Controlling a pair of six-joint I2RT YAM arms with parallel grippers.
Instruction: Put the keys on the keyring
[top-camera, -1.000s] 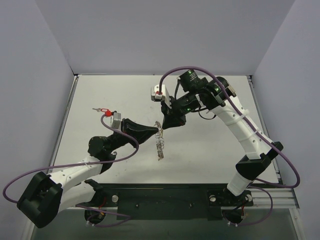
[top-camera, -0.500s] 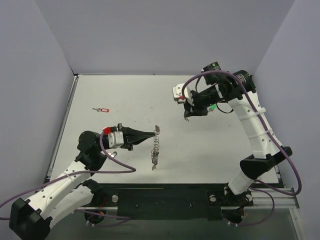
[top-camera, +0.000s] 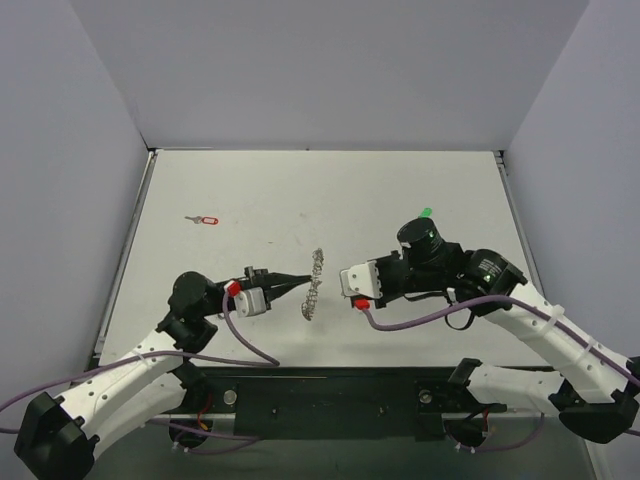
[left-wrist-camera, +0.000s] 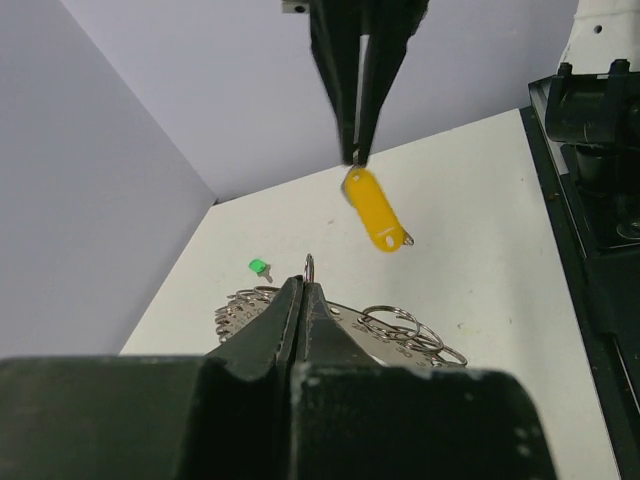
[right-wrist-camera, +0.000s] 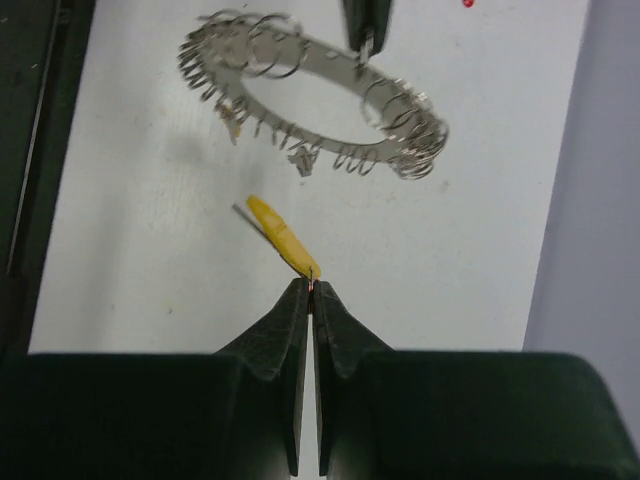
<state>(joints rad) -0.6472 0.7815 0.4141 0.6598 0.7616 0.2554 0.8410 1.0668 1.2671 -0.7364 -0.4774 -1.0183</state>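
Keyring (top-camera: 315, 284), a flat silver hoop fringed with small wire loops, held up off the white table (top-camera: 250, 190) and seen edge-on from above, with its shadow on the surface underneath in the right wrist view. Left gripper (left-wrist-camera: 303, 292) on the keyring's left side, jaws pressed together on one small loop at the rim. Right gripper (right-wrist-camera: 312, 286) just to the keyring's right and apart from it, jaws closed tight on the tiny ring at the head of a yellow key (right-wrist-camera: 281, 236). Yellow key dangling from those tips, thin metal end angled toward the keyring, not touching it. Green key (top-camera: 426, 212) lying on the table well to the right of the keyring and farther back. Red key (top-camera: 205, 219) lying flat well to the left of the keyring, also farther back, near the table's left edge. No key threaded onto the keyring yet.
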